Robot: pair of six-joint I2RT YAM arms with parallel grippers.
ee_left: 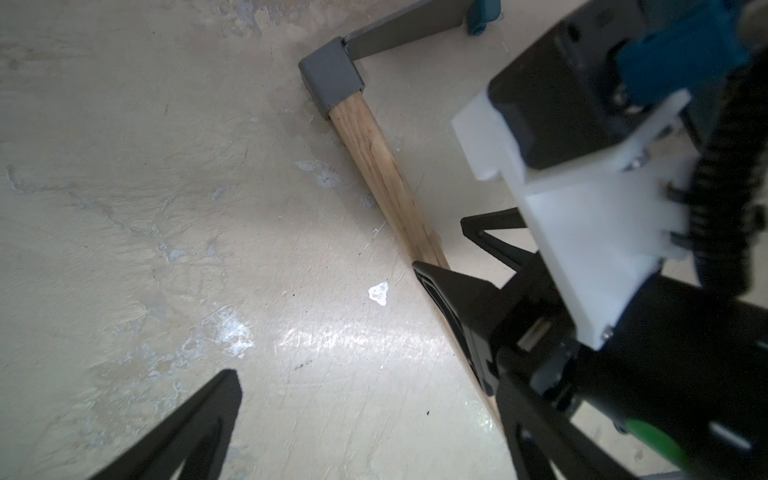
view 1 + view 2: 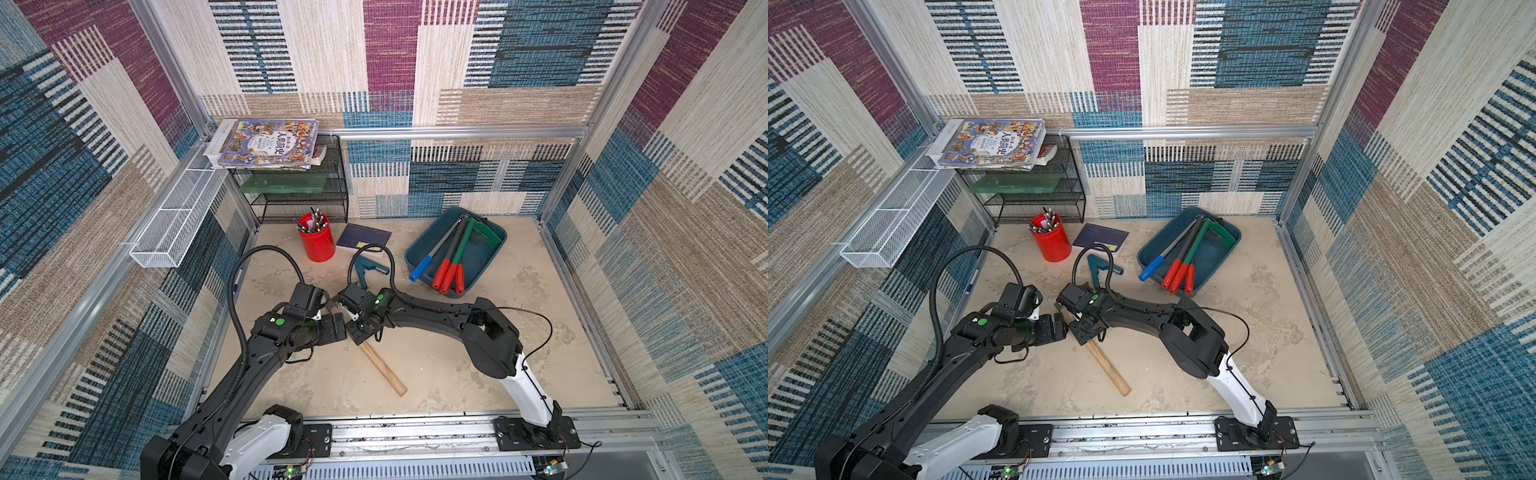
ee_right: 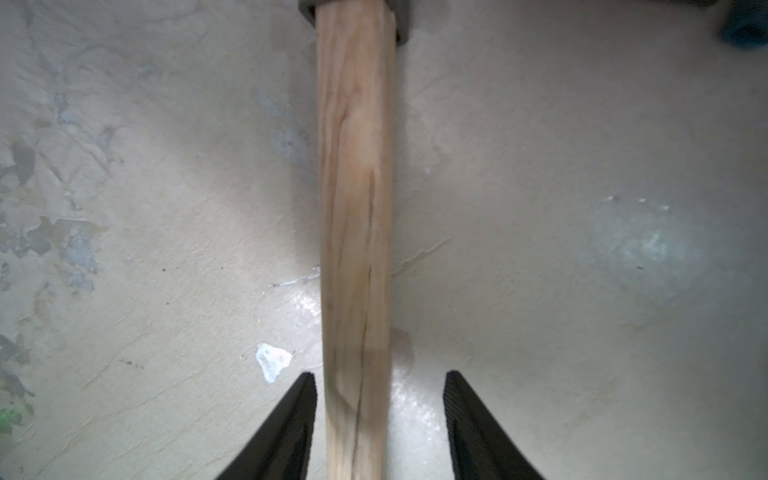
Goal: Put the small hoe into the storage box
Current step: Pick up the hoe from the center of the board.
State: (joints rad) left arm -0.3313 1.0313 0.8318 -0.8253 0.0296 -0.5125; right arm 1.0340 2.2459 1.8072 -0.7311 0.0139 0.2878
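While the small hoe (image 2: 384,370) lies flat on the table (image 2: 478,386), the right claw (image 3: 380,374) straddles its handle, jaws not yet clamped; the left claw (image 2: 336,328) gapes empty alongside.

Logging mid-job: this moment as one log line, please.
right gripper: open, astride handle | small wooden-handled, grey-headed hoe: lying on table | left gripper: open, beside | shallow teal-blue plastic storage box: no hoe yet
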